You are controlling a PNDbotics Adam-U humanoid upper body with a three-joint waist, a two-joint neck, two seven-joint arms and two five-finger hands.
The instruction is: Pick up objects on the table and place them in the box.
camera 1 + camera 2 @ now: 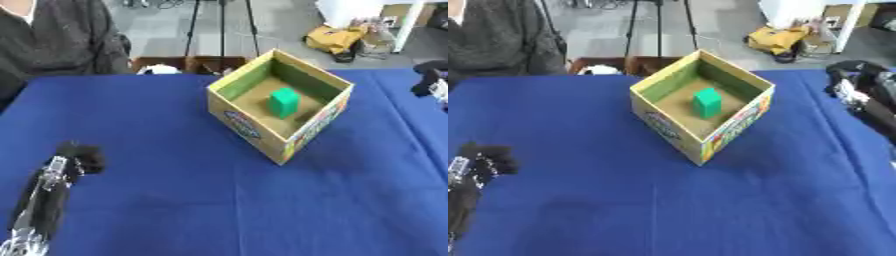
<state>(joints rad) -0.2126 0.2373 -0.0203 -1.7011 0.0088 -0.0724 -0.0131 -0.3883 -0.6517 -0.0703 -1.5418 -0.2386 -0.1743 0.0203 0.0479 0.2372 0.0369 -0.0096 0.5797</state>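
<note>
Left eye view: green block sits in the box, both hands drawn back to the edges

Largest is the blue-covered surface (175, 200), which shows nothing loose on its cloth; judging by that, the picking looks finished or close to it. Set near the far middle stands the open cardboard box (254, 127), turned corner-on to the robot, its green-lined walls upright and its printed sides facing forward. That angle leaves the mouth fully exposed from above, which suits dropping things in. On its brown floor rests the green block (283, 102), near the centre, apart from every wall.

The left hand (79, 156) hangs low at the left edge, well apart from the box, a dark bunched shape at the end of its silver forearm; whether its fingers are curled or relaxed I cannot tell. The right hand (859, 90) shows only at the right edge in the right eye view, dark and blurred, partly cut off, and its fingers cannot be read either. Neither hand visibly holds anything.
</note>
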